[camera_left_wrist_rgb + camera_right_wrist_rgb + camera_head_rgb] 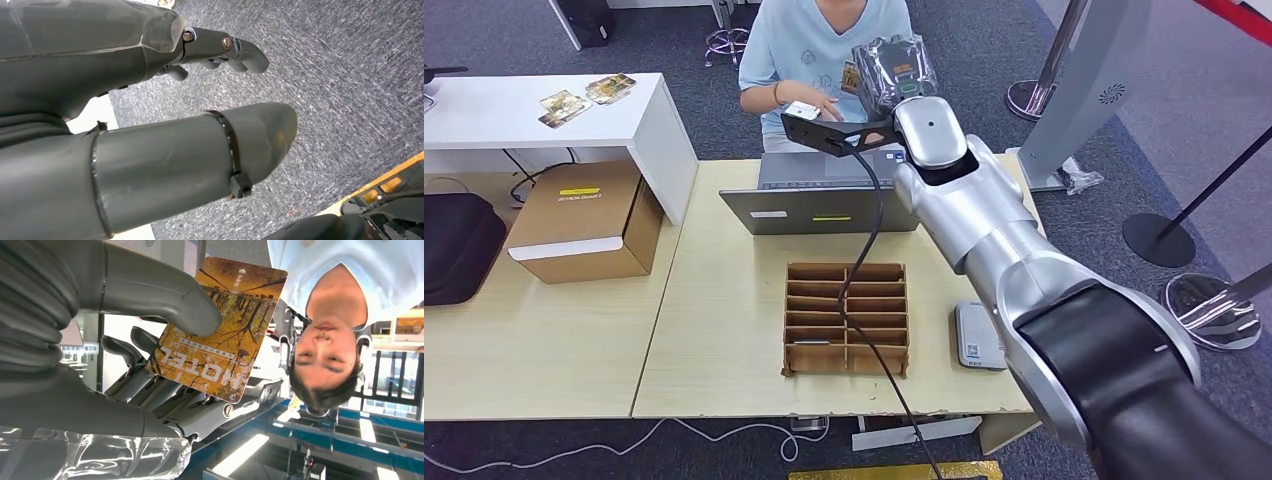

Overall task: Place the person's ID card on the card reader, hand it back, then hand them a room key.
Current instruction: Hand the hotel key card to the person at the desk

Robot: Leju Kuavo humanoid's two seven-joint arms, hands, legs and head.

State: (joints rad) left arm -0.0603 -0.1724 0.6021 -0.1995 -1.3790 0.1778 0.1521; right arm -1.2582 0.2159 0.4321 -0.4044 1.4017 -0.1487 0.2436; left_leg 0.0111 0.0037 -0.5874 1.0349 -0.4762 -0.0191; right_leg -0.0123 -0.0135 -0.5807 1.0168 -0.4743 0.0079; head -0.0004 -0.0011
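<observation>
The right hand (150,390) is pinching a room key (220,330), an orange card with the word HOTEL, between the thumb and the fingers under it. The arm is reaching forward over the laptop (824,205), so the card is coming to the person (824,50) sitting just beyond the hand. I think the card is being held by one edge so that most of it stays free for the person to take. The person's own hand (809,105), just beside the right hand, is holding no card. So I judge this is the last step, the handing of the key.

The left hand (215,55) is hanging over the grey carpet, holding nothing, its fingers curling loosely inward.

Behind the right hand, toward the robot, the cardboard organizer (847,318) is standing with its slots; one slot seems to hold something flat. The card reader (979,335) is lying beside it, nothing on it.
</observation>
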